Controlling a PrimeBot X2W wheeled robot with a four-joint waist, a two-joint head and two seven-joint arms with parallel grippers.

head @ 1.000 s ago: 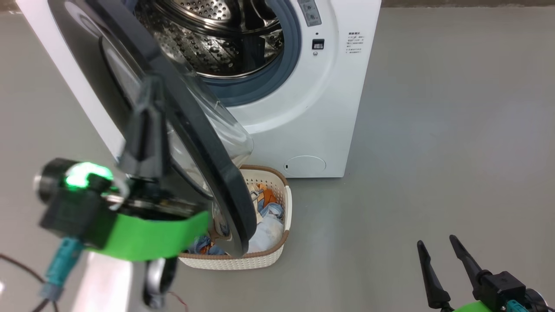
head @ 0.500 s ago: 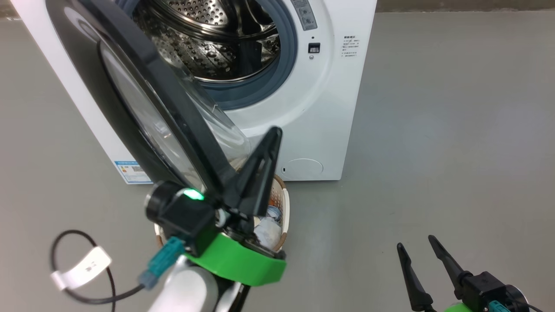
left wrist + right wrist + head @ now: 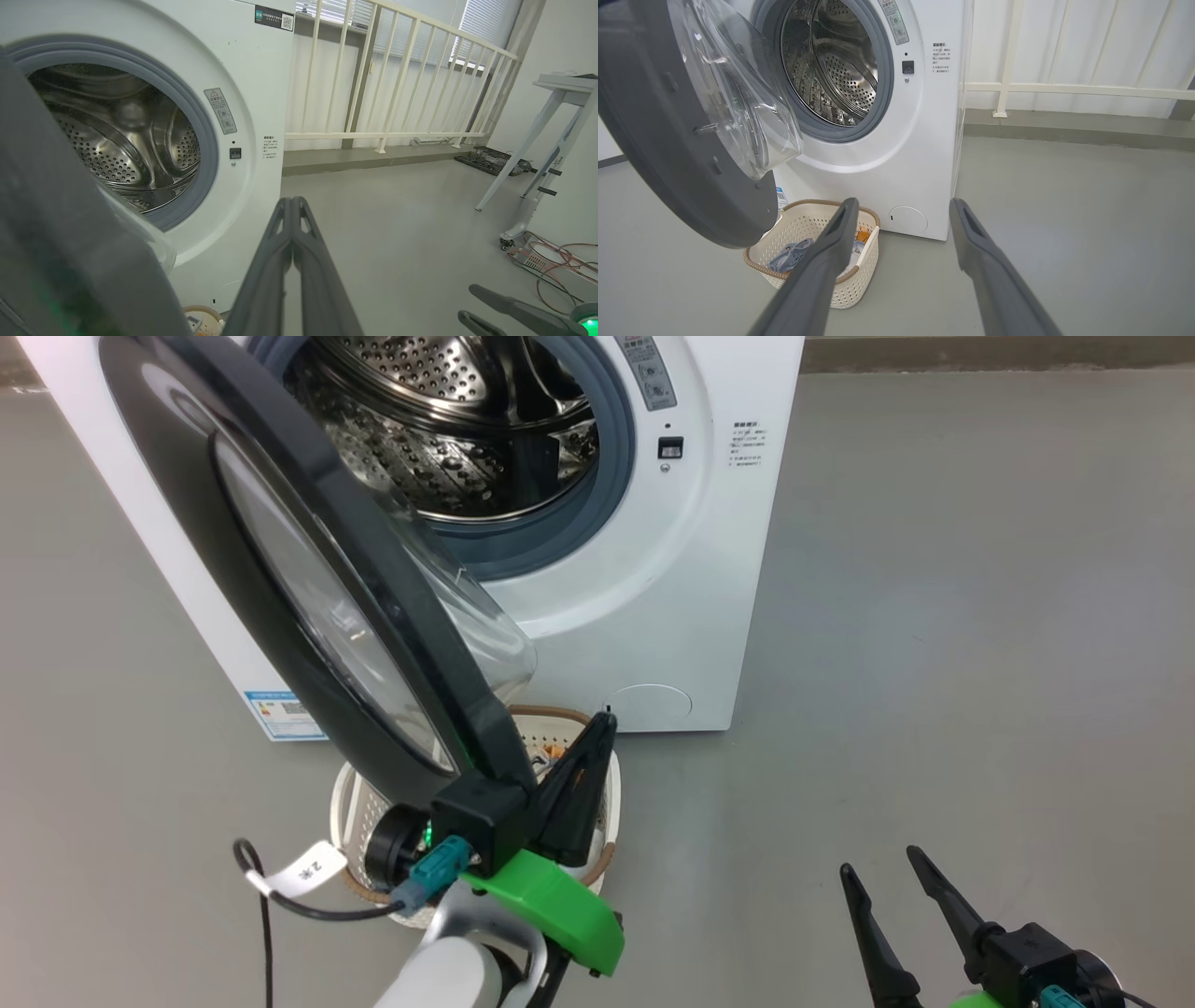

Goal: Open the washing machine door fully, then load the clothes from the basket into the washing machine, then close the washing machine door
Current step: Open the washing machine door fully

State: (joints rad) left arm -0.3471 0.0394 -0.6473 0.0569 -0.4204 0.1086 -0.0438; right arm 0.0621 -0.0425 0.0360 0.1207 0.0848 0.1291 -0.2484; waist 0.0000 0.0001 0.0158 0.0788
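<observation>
Okay, left gripper (image 3: 605, 721): fingers pressed flat together, nothing between, low beside bottom rim of washing machine door (image 3: 308, 607) (contact unclear). Door looks only part-open, overhanging basket (image 3: 859, 280) and clothes (image 3: 787, 256). Sweep door outward with finger flank, slow wide arc, clear of basket. Right gripper (image 3: 878, 859) spread, empty, parked well apart.

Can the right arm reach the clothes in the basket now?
Probably yes: right gripper is open, bare floor lies between it and the basket, though the door overhangs much of it, and with the left gripper covers most of the clothes from above.
</observation>
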